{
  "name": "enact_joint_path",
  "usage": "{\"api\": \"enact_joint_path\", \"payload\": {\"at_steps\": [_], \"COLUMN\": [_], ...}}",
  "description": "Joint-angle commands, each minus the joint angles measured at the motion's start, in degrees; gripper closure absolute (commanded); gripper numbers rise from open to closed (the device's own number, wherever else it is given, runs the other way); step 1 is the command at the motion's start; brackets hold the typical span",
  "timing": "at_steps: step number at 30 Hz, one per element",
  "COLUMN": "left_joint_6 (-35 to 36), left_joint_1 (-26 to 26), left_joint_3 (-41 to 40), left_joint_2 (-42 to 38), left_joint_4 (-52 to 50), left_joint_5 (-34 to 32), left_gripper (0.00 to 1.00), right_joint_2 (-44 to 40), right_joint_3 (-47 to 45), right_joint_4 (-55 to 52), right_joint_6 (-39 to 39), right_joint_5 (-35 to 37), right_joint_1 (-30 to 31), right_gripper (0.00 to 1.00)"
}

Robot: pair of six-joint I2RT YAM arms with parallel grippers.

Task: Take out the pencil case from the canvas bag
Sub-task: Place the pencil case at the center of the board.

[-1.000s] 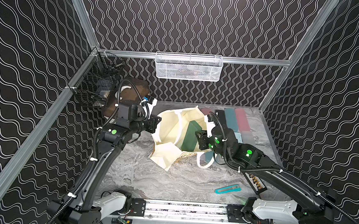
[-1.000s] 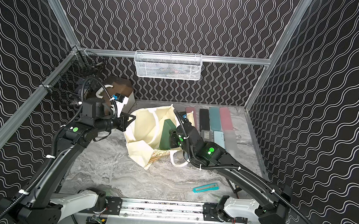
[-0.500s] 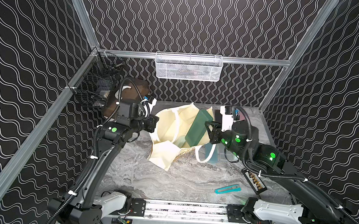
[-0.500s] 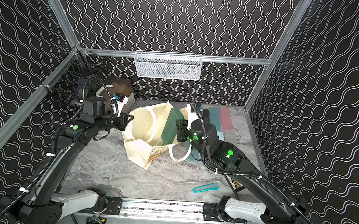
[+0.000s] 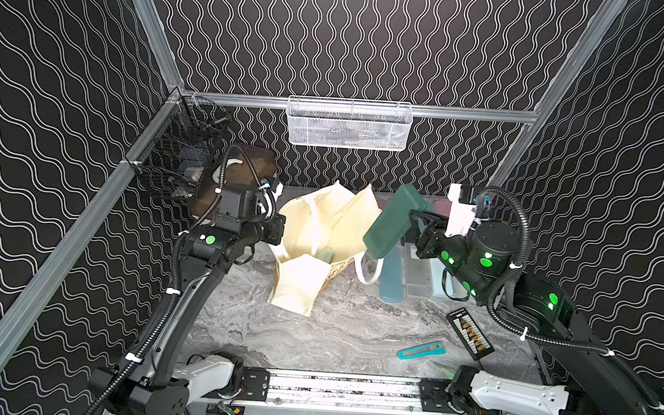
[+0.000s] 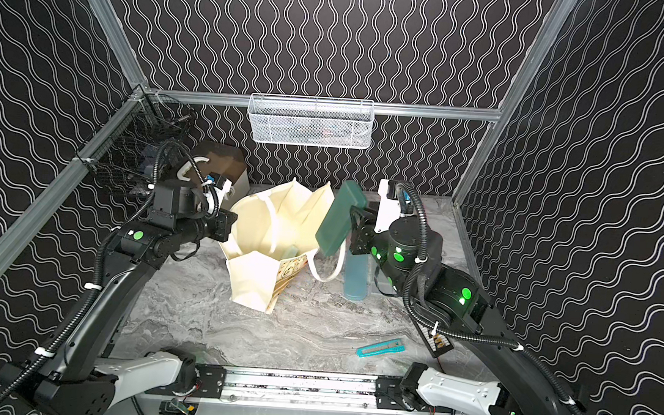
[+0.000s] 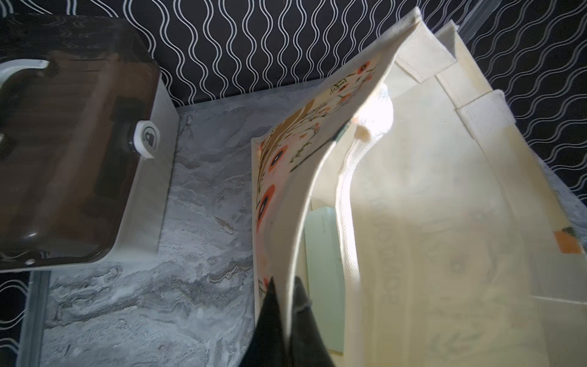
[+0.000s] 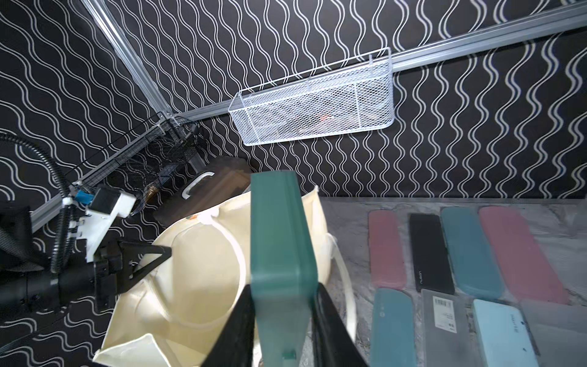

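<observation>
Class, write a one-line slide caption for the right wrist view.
Right gripper holds the dark green pencil case, raised outside the cream canvas bag.

We count: one canvas bag [image 5: 321, 223], one dark green pencil case [image 5: 393, 220], at least seven other cases [image 8: 386, 249], two wire baskets [image 5: 347, 124], one box cutter [image 5: 420, 349].

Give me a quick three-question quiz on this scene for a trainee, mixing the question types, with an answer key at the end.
1. True or false: the left tool is shut on the rim of the canvas bag.
2. What does the right tool hold? A) a bag handle B) the dark green pencil case C) the teal utility knife
3. Fill in: a pale green case lies ___ the bag.

Key: 1 true; 2 B; 3 inside.
</observation>
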Motion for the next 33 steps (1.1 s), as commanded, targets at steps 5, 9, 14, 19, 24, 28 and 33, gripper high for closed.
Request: {"api": "enact_joint_path", "payload": {"at_steps": [5, 9, 14, 19, 24, 28, 33], "left_joint_6": [0.93, 0.83, -0.15, -0.22, -0.09, -0.02, -0.08], "left_joint_1": [0.05, 0.11, 0.08, 0.13, 0.22, 0.37, 0.48], "left_joint_3": [1.56, 4.05, 6.55, 6.50, 5.90, 5.49, 5.64], "left_joint_2": [-0.43, -0.52, -1.17, -2.67, -3.97, -4.56, -4.55], "left_joint_4": [0.97, -0.68, -2.22, -2.21, -2.80, -3.26, -3.74], "left_joint_5": [-8.95, -16.43, -21.09, -22.22, -24.52, -25.61, -24.96], "left_gripper": [1.00, 1.00, 1.00, 1.00, 1.00, 1.00, 1.00], "right_joint_2": [-0.81, 1.12, 5.06, 10.31, 17.40, 21.35, 27.01], "right_joint_3": [0.98, 0.37, -2.34, -4.74, -4.62, -5.48, -4.87], "right_joint_4": [-3.61, -7.96, -11.58, -11.73, -12.05, -10.32, -9.02], "right_joint_6": [-3.18, -2.11, 2.87, 5.54, 6.07, 6.54, 6.60], "right_joint_5": [9.56, 11.78, 0.83, -15.08, -28.83, -36.98, -46.54], "right_joint_1": [-0.21, -1.68, -11.85, -21.04, -26.35, -29.87, -32.44], "right_gripper": [0.83, 0.83, 0.84, 0.85, 0.86, 0.87, 0.87]}}
